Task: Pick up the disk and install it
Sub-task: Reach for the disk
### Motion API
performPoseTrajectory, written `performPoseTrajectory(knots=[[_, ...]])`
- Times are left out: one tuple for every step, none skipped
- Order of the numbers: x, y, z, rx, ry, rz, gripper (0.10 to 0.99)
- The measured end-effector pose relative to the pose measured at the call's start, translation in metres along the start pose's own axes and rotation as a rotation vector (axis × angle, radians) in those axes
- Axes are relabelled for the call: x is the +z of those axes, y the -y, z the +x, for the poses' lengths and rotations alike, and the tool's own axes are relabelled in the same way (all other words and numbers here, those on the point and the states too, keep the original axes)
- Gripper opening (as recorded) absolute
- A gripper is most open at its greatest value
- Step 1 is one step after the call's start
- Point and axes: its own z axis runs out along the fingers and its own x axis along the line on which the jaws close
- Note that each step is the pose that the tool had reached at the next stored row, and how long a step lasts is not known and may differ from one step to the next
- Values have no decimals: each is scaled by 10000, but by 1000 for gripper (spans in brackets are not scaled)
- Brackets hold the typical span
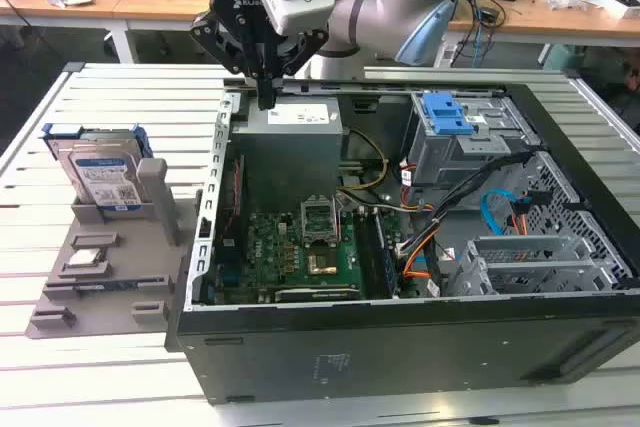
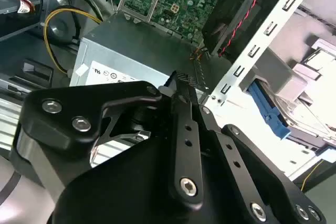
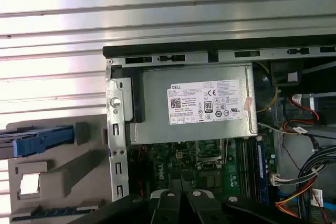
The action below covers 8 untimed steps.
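Observation:
The disk (image 1: 100,175) stands upright in a grey holder (image 1: 110,247) on the exterior view's left, beside the open computer case. It is silver with a white-and-blue label and blue rails. Its blue rail (image 2: 268,111) also shows in the second wrist view, and the same rail (image 3: 37,142) in the first wrist view. My gripper (image 1: 266,97) hangs above the case's back corner, over the edge of the power supply (image 1: 290,142), well apart from the disk. Its black fingers (image 2: 181,85) are pressed together with nothing between them.
The open computer case (image 1: 400,347) holds a motherboard (image 1: 300,252), a metal drive cage with a blue latch (image 1: 445,117) and loose cables (image 1: 450,227). Everything rests on a slatted metal table (image 1: 120,87). Cluttered benches stand behind.

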Motion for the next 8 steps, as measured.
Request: performPoseTrajectory(knots=[[-1,2,22,1,0,0,106],[-2,5,71,1,0,1,106],[-4,10,125,0,0,1,106],[-5,15,192,1,0,0,106],[-6,17,225,2,0,0,106],[-7,19,253,1,0,0,106],[-8,22,284,0,0,0,106],[-9,23,307,0,0,1,106]])
